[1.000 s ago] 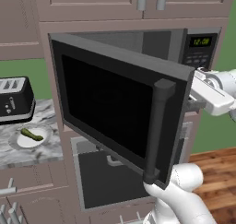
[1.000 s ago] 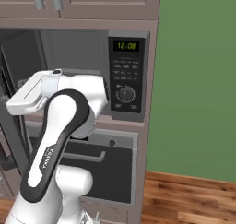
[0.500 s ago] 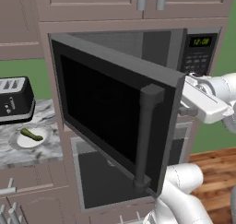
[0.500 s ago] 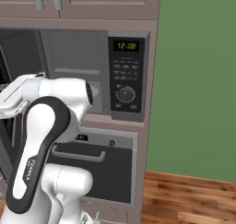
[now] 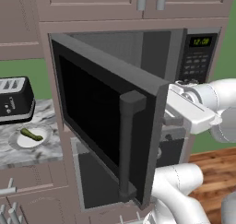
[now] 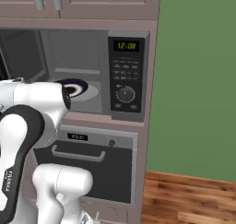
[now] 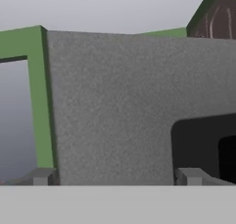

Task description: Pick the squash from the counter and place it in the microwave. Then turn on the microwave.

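Observation:
The squash point(image 5: 31, 134) is a small dark green vegetable lying on a white plate point(image 5: 20, 142) on the marbled counter point(image 5: 32, 155), far left of the arm. The microwave point(image 6: 92, 71) stands with its black glass door point(image 5: 99, 110) swung out toward the camera. Inside, a light grey turntable point(image 6: 76, 86) shows. My gripper point(image 7: 115, 176) is open, its fingertips point(image 7: 44, 176) wide apart, close against the door's grey inner face point(image 7: 115, 103). My white hand point(image 5: 189, 111) sits just behind the door's free edge, and nothing is held.
A black toaster point(image 5: 14, 98) stands on the counter behind the plate. The control panel with green display and knob point(image 6: 125, 75) is on the microwave's right side. Below it is an oven with a horizontal handle point(image 6: 76, 153). Wood floor lies to the right.
The microwave door has swung further open, its handle moving left. My hand followed it leftward behind the door edge. The squash has not moved.

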Controlling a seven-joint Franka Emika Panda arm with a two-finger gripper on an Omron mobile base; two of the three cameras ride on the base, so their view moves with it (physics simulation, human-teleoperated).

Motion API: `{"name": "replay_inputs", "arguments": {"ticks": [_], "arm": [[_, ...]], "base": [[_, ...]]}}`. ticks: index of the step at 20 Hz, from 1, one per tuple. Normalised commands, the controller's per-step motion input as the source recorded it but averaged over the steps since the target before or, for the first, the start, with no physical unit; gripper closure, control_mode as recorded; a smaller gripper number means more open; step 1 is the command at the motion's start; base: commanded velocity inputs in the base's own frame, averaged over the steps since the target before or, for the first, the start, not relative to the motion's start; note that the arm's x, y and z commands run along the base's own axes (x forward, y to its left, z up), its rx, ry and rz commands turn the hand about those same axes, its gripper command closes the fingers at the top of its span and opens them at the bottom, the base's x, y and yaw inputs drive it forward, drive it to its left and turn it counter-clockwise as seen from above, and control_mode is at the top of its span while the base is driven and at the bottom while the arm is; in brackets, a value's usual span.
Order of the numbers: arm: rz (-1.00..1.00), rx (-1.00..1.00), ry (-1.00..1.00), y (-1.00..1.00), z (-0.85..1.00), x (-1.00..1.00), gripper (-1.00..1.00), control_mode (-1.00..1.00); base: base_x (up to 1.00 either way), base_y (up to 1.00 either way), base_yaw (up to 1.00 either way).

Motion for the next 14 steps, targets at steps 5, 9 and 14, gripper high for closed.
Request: {"name": "replay_inputs", "arguments": {"ticks": [5, 9, 14], "arm": [[0.02, 0.00, 0.05, 0.49, 0.00, 0.00, -1.00, -1.00], [0.03, 0.00, 0.01, 0.38, 0.00, 0.00, -1.00, -1.00], [0.04, 0.00, 0.01, 0.22, 0.00, 0.00, -1.00, -1.00]], "base": [[0.00, 0.00, 0.00], [0.00, 0.00, 0.00], [0.00, 0.00, 0.00]]}}
